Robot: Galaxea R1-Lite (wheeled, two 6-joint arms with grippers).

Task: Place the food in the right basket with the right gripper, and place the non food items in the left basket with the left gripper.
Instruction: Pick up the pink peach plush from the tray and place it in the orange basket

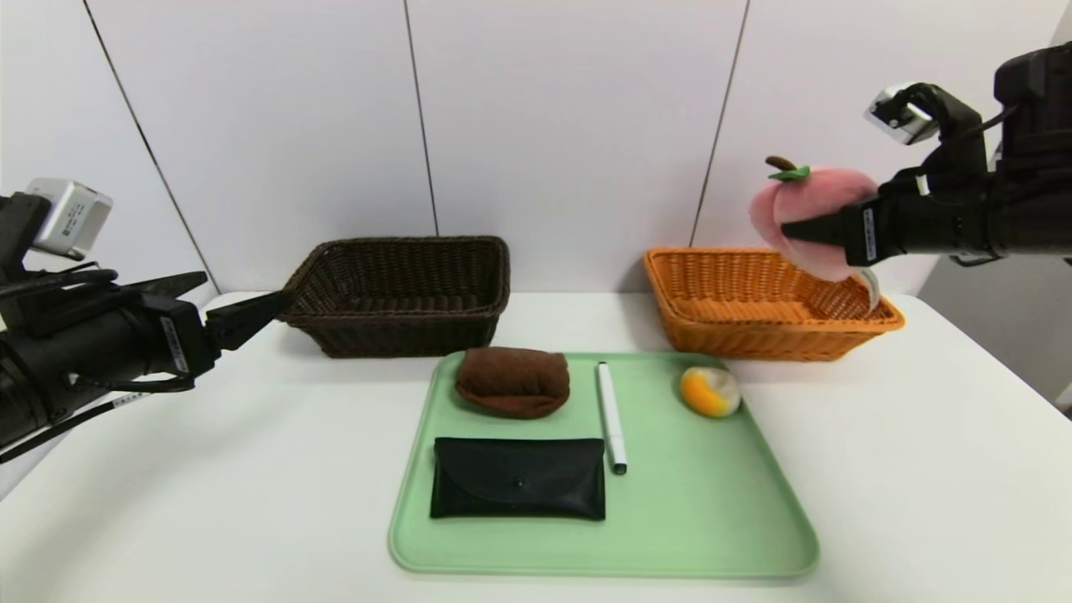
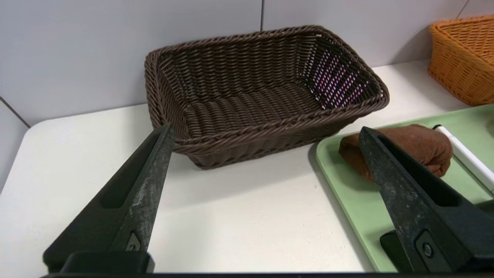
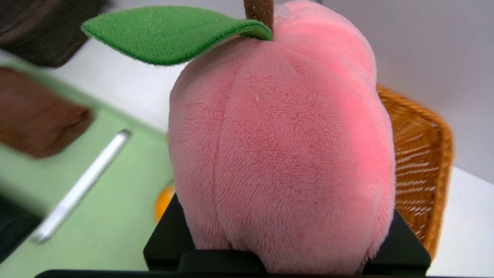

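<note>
Peach, big pink plush with green leaf and brown stem [image 1: 825,197], is up in the air over the rectangular orange-tan wicker basket [image 1: 775,332], clamped in the right gripper's jaws [image 1: 825,230]. Not dropped in. From here it looks like release is the next move, maybe after lowering a bit; let go too high and soft plush could bounce off the rim.

Left gripper [image 1: 239,295] is at the near left corner of the rectangular dark brown wicker basket [image 1: 410,335], jaws wide apart, nothing between them. No work on that side at this moment.

Left to do, all on the pale green rectangular tray [image 1: 703,544] on the white counter [image 1: 251,502]:
- food: small round orange-and-white piece [image 1: 710,392], by the tray edge nearest the orange-tan basket. Right gripper's job.
- non-food: brown soft cloth bundle [image 1: 512,382], slim white marker pen with dark tip [image 1: 612,419], flat black leather snap pouch [image 1: 519,479]. Left gripper's job, all three.

Sorting is early, I'd say: peach nearly done, four items to go. Pen is thin, probably the fussiest pick.
</note>
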